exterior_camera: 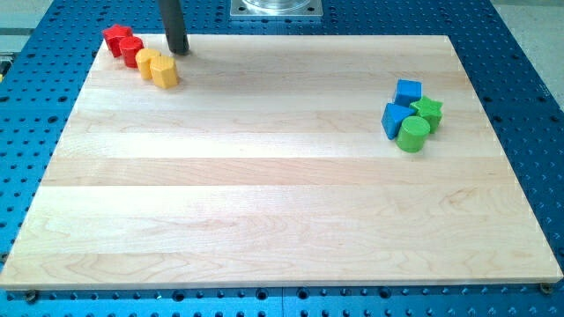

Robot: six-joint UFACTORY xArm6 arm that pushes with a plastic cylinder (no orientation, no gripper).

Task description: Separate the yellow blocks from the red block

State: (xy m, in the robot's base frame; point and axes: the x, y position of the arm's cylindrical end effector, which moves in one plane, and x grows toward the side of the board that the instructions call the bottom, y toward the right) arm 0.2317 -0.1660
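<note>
Two yellow blocks lie at the board's top left: one (pixel 147 63) touches a red cylinder (pixel 131 51), the other (pixel 165 72) sits just to its lower right, touching it. A red star block (pixel 115 38) is at the far top left, against the red cylinder. The four form a diagonal row. My tip (pixel 180 51) is on the board just above and to the right of the yellow blocks, a small gap away from them.
A cluster at the view's right holds a blue cube (pixel 408 92), a blue triangular block (pixel 395 119), a green star (pixel 427 110) and a green cylinder (pixel 413 134). The wooden board (pixel 282 202) lies on a blue perforated table.
</note>
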